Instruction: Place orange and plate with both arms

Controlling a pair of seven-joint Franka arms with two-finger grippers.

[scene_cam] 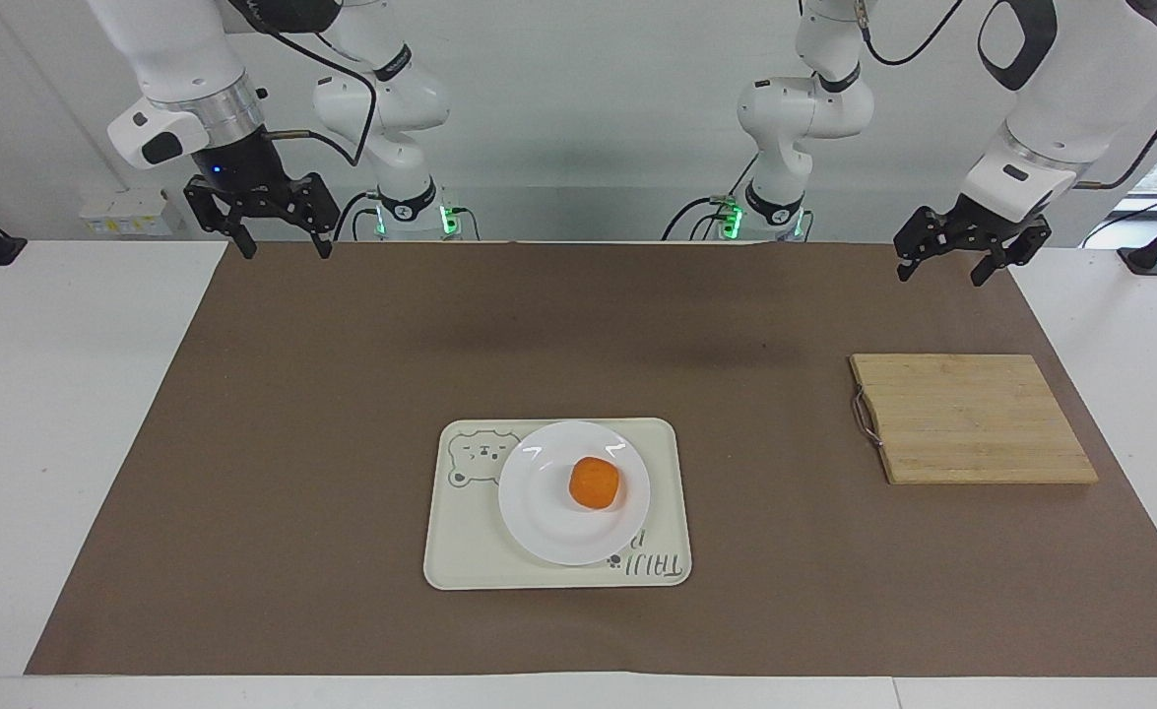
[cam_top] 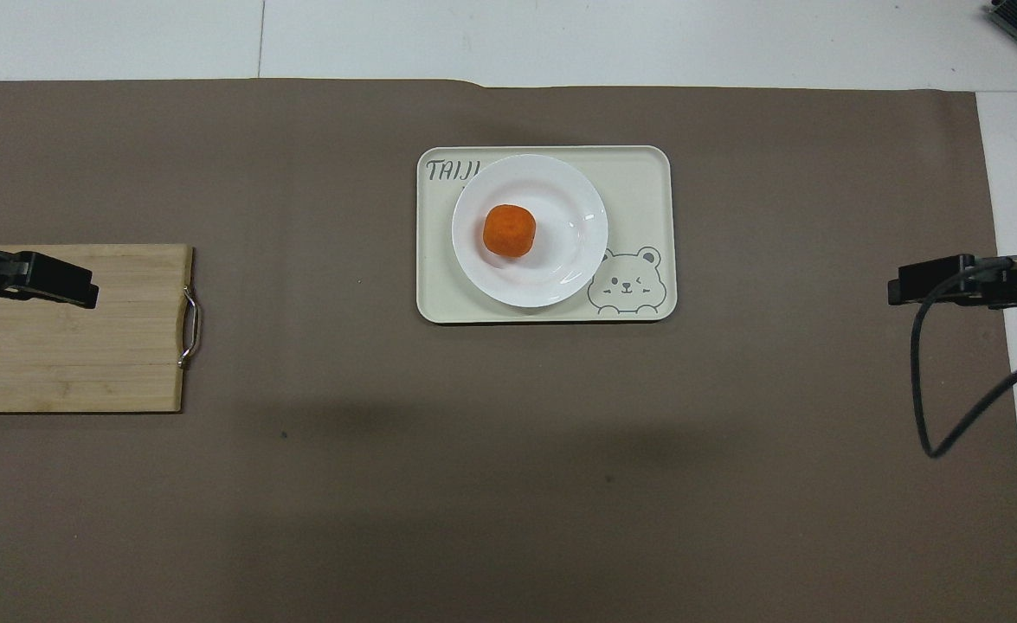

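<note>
Orange (scene_cam: 595, 483) is seen resting in the plate (scene_cam: 548, 527), which sits on the cream tray (scene_cam: 460, 561). Only in the facing view are both arms shown whole: the right gripper (scene_cam: 279, 243) and left gripper (scene_cam: 945, 266) are held up, released and empty, well apart from the tray. Overhead, the left gripper (cam_top: 36, 281) is cut off over the wooden board (cam_top: 84, 363). Bare brown mat (cam_top: 508, 476) surrounds the tray.

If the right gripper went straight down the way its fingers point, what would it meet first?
Probably only the brown paper mat near its corner. The open right gripper holds nothing, and no object shows under it, though depth is unclear.
</note>
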